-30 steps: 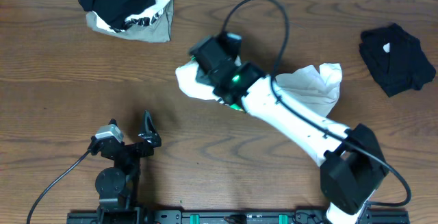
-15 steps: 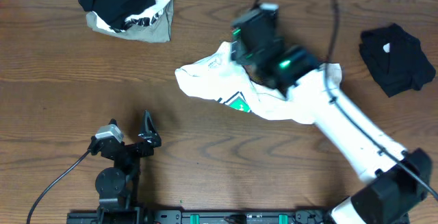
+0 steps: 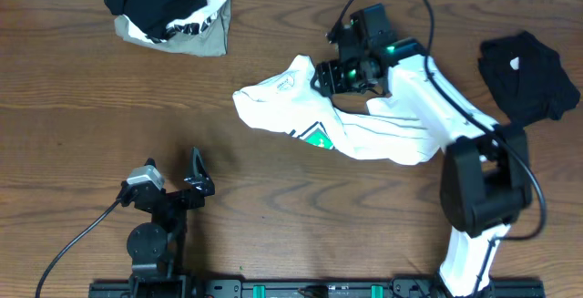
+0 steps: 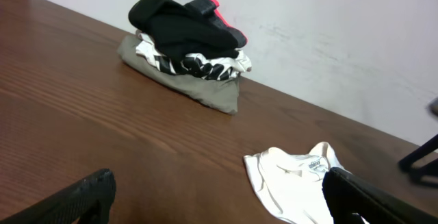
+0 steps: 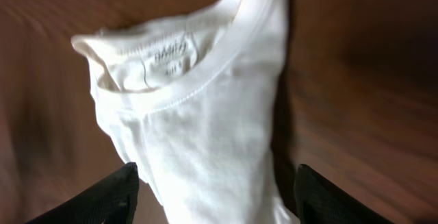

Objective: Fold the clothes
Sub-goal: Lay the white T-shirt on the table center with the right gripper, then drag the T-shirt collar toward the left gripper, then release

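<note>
A white T-shirt (image 3: 355, 134) with a green print lies crumpled across the table's middle. Its collar with the label shows in the right wrist view (image 5: 178, 80) and in the left wrist view (image 4: 287, 179). My right gripper (image 3: 330, 77) is open and hovers over the shirt's collar end; its fingers (image 5: 215, 196) stand wide on either side of the cloth, holding nothing. My left gripper (image 3: 178, 181) is open and empty at the near left, its fingers (image 4: 219, 200) wide apart, well away from the shirt.
A pile of clothes, black on grey (image 3: 168, 11), sits at the far left, also in the left wrist view (image 4: 185, 46). A folded black garment (image 3: 528, 77) lies at the far right. A pale wall runs behind the table.
My right arm shifted a little to the right over the shirt. More of the shirt was uncovered. The left arm has not moved.
</note>
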Controlling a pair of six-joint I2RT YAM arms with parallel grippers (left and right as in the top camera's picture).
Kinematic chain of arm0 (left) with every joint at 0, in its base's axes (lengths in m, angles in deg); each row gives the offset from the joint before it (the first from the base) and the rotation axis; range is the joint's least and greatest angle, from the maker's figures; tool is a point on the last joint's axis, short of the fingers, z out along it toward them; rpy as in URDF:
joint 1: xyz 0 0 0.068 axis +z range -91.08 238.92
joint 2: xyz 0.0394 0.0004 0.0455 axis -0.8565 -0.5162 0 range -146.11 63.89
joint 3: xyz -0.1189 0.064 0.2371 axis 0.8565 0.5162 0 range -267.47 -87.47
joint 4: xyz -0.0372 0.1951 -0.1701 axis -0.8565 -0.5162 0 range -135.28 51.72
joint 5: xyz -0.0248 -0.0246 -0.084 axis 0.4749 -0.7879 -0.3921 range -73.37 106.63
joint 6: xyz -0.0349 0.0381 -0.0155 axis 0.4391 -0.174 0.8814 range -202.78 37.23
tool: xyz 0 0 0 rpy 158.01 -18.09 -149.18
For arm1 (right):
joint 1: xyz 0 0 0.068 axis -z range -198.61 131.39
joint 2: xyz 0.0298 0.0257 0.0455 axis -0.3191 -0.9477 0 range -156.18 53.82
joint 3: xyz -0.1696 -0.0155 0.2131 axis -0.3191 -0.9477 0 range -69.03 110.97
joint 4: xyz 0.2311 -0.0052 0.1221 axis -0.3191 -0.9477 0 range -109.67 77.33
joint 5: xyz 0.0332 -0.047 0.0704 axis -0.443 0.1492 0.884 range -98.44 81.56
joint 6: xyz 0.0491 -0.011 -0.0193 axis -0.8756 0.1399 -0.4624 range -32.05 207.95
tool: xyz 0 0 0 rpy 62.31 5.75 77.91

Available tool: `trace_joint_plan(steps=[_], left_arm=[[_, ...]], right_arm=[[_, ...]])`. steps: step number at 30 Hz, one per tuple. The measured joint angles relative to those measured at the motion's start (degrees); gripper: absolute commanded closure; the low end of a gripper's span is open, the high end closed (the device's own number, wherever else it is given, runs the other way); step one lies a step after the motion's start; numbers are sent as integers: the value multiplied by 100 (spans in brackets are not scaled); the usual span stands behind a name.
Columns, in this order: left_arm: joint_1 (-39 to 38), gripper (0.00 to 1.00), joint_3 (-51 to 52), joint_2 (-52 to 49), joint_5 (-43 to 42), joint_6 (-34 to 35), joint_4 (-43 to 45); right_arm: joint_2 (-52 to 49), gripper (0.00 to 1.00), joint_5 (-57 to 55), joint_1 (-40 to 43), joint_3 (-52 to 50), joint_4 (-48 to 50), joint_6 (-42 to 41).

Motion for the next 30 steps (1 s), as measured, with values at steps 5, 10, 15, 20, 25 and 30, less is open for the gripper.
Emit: trace_joint_plan(steps=[5,10,15,20,25,30], left_arm=[[0,2,0,0,0,0,0],[0,2,0,0,0,0,0],[0,2,0,0,0,0,0],[0,2,0,0,0,0,0],[0,2,0,0,0,0,0],[0,2,0,0,0,0,0]], right_arm=[[-428,32,302,-15,-9,0,24],[-647,40,400,-33,-20,-66,-66],[-654,70,522,-103,-24,-96,-127],[-654,99,634,-205,-24,-87,-354],[-654,99,660,-302,-24,-79,-501],[-485,99,660,-507,-24,-66,-680]])
